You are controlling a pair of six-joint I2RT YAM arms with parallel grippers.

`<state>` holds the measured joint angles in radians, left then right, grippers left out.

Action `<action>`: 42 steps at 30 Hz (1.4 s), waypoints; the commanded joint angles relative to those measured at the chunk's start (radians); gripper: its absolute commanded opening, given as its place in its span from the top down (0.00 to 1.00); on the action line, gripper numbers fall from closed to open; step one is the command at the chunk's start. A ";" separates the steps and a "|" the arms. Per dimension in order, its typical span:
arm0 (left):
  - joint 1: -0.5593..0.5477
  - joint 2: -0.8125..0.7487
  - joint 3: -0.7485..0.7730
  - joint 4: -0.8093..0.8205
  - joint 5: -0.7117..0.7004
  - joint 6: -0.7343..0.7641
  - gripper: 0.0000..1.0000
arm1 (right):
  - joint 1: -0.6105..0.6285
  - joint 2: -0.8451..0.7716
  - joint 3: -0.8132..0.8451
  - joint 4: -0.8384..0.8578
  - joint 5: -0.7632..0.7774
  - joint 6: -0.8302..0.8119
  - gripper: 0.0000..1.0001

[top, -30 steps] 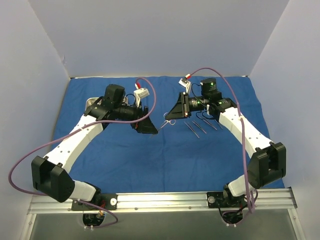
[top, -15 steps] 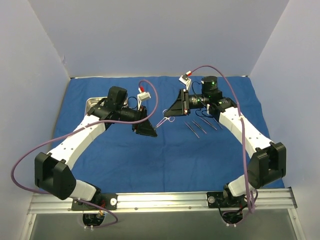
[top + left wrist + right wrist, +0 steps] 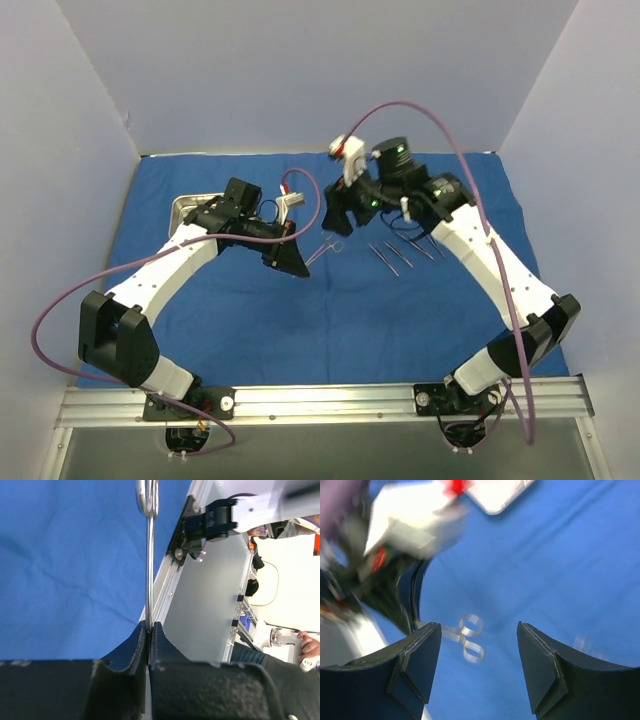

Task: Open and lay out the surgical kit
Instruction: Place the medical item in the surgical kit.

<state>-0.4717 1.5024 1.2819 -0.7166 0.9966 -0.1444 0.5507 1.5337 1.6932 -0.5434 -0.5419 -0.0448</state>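
The surgical kit lies spread on the royal-blue cloth (image 3: 250, 310). My left gripper (image 3: 299, 264) (image 3: 150, 626) is shut on the thin tip end of a pair of silver scissors (image 3: 326, 246) (image 3: 148, 555). The ring handles (image 3: 471, 644) point away from it, just above the cloth. My right gripper (image 3: 336, 220) (image 3: 479, 665) hangs open above those rings, touching nothing. Four slim instruments (image 3: 398, 252) lie in a row right of the scissors. The steel tray (image 3: 184, 207) sits at the back left, partly behind the left arm.
White walls close in the cloth on the left, back and right. An aluminium rail (image 3: 320, 400) with both arm bases runs along the near edge. Purple cables (image 3: 420, 115) loop over both arms.
My left gripper shut on the scissors' tip end. My right gripper opened, let go of the ring handles and drew up and back towards the far side.
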 commanded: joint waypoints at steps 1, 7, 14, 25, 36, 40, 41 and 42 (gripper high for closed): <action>0.001 0.008 0.040 -0.072 -0.050 0.026 0.98 | 0.142 -0.061 -0.030 -0.176 0.345 -0.369 0.38; -0.002 0.007 -0.006 -0.041 0.036 -0.006 0.98 | 0.374 -0.278 -0.309 0.043 0.407 -0.648 0.46; -0.011 -0.001 -0.041 0.006 0.116 -0.041 0.98 | 0.410 -0.300 -0.371 0.088 0.385 -0.771 0.50; -0.038 0.019 0.016 -0.057 0.140 0.002 0.98 | 0.408 -0.224 -0.362 0.095 0.296 -0.857 0.55; -0.042 0.015 0.023 -0.066 0.148 0.017 0.98 | 0.396 -0.149 -0.346 0.054 0.286 -0.920 0.54; -0.042 0.005 0.023 -0.064 0.154 0.020 0.98 | 0.379 -0.121 -0.337 0.042 0.286 -0.948 0.59; -0.042 0.005 0.023 -0.066 0.155 0.020 0.98 | 0.374 -0.118 -0.334 0.039 0.287 -0.958 0.74; -0.042 0.005 0.025 -0.067 0.155 0.023 0.98 | 0.370 -0.115 -0.333 0.037 0.295 -0.960 0.83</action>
<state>-0.5098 1.5246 1.2606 -0.7784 1.1080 -0.1528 0.9360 1.4117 1.3186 -0.4969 -0.2577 -0.9806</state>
